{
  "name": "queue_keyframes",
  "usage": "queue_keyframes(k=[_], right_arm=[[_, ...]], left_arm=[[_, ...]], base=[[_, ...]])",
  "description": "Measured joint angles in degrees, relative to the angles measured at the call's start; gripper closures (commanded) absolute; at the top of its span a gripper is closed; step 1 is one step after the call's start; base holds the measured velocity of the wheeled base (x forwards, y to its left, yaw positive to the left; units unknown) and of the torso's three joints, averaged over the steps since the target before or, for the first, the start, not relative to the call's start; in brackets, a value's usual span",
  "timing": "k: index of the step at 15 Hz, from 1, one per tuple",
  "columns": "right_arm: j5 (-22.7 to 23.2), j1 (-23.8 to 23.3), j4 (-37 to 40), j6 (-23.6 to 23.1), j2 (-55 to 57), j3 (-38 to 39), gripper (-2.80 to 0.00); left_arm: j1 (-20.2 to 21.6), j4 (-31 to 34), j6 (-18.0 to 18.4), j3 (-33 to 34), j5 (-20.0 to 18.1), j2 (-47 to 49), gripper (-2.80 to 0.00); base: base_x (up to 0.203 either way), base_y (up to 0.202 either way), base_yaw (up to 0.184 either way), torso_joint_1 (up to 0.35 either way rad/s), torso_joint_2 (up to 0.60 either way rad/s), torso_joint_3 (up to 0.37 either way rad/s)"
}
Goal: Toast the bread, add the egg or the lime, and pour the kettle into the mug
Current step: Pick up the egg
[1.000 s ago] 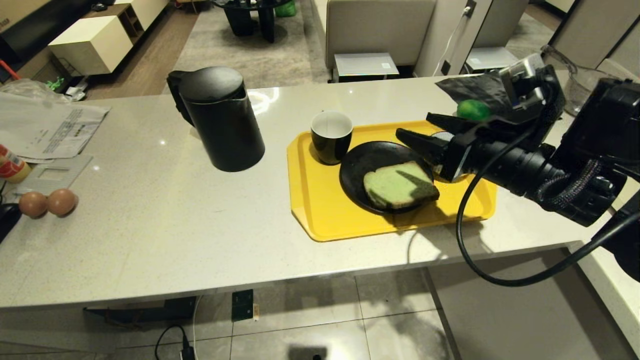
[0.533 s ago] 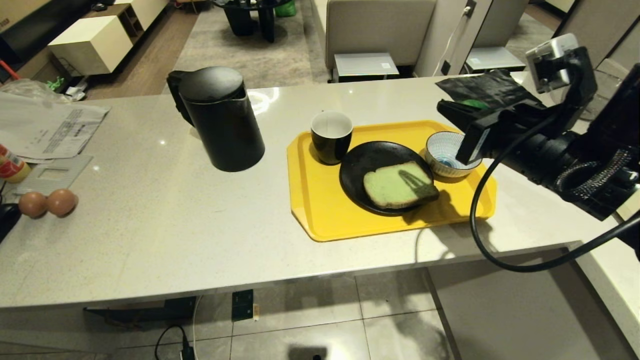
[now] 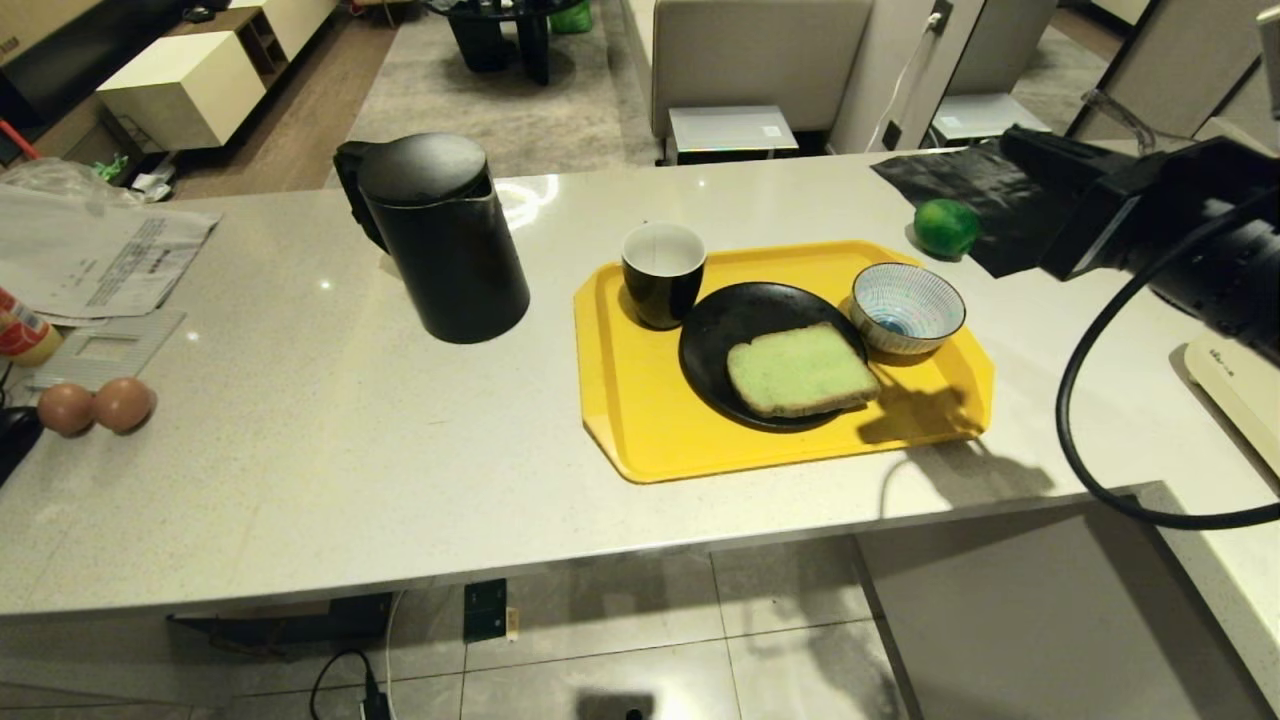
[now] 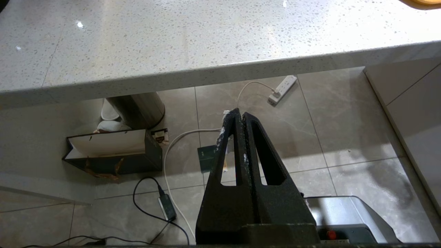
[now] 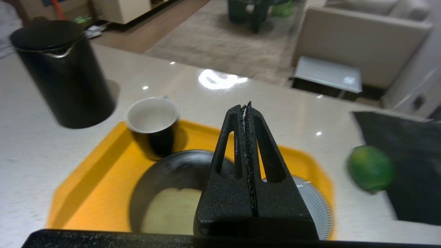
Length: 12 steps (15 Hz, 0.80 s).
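now right gripper [image 5: 246, 106] pinched closed, empty, raised over black mat beyond tray; lime [image 3: 946, 227] on counter just past tray's [image 3: 640, 440] far right corner, probably next target. left gripper [image 4: 238, 115] closed, parked below counter edge.

The tray [image 3: 640, 440] is bright yellow. The plate [image 3: 715, 345] is black. The bread [image 3: 800, 368] is pale green with a brown crust. The bowl [image 3: 908, 310] has thin blue and white stripes. The lime [image 3: 946, 227] is green. The kettle [image 3: 445, 240] is black.
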Motion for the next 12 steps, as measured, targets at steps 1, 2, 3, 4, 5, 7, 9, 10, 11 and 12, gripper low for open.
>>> queue_keyframes(k=[1, 2, 3, 4, 5, 7, 9, 10, 11, 12], right_arm=[[-0.3, -1.8, 0.1, -1.3, -1.3, -0.2, 0.0], [-1.1, -4.1, 0.1, -3.2, -2.9, -0.8, 0.0], [-2.5, -6.0, 0.1, -5.3, -4.8, -1.0, 0.0], [-4.2, -7.3, 0.1, -6.4, -6.9, -0.7, 0.0], [-5.8, -8.2, 0.2, -6.9, -9.2, 0.4, 0.0], [-7.7, -9.2, 0.2, -7.6, -14.8, 5.5, 0.0], [-8.5, -9.6, 0.3, -8.9, -21.4, 13.1, 0.0], [-8.9, -10.0, 0.6, -9.1, -24.9, 16.7, 0.0], [-9.3, -11.1, 1.8, -8.4, -28.6, 19.8, 0.0], [-9.3, -12.6, 3.8, -6.8, -32.3, 22.5, 0.0]], left_arm=[[0.0, 0.0, 0.0, 0.0, 0.0, 0.0, 0.0], [0.0, 0.0, 0.0, 0.0, 0.0, 0.0, 0.0], [0.0, 0.0, 0.0, 0.0, 0.0, 0.0, 0.0], [0.0, 0.0, 0.0, 0.0, 0.0, 0.0, 0.0], [0.0, 0.0, 0.0, 0.0, 0.0, 0.0, 0.0], [0.0, 0.0, 0.0, 0.0, 0.0, 0.0, 0.0], [0.0, 0.0, 0.0, 0.0, 0.0, 0.0, 0.0], [0.0, 0.0, 0.0, 0.0, 0.0, 0.0, 0.0], [0.0, 0.0, 0.0, 0.0, 0.0, 0.0, 0.0], [0.0, 0.0, 0.0, 0.0, 0.0, 0.0, 0.0]], base=[[0.0, 0.0, 0.0, 0.0, 0.0, 0.0], [0.0, 0.0, 0.0, 0.0, 0.0, 0.0], [0.0, 0.0, 0.0, 0.0, 0.0, 0.0], [0.0, 0.0, 0.0, 0.0, 0.0, 0.0], [0.0, 0.0, 0.0, 0.0, 0.0, 0.0], [0.0, 0.0, 0.0, 0.0, 0.0, 0.0], [0.0, 0.0, 0.0, 0.0, 0.0, 0.0], [0.0, 0.0, 0.0, 0.0, 0.0, 0.0], [0.0, 0.0, 0.0, 0.0, 0.0, 0.0], [0.0, 0.0, 0.0, 0.0, 0.0, 0.0]])
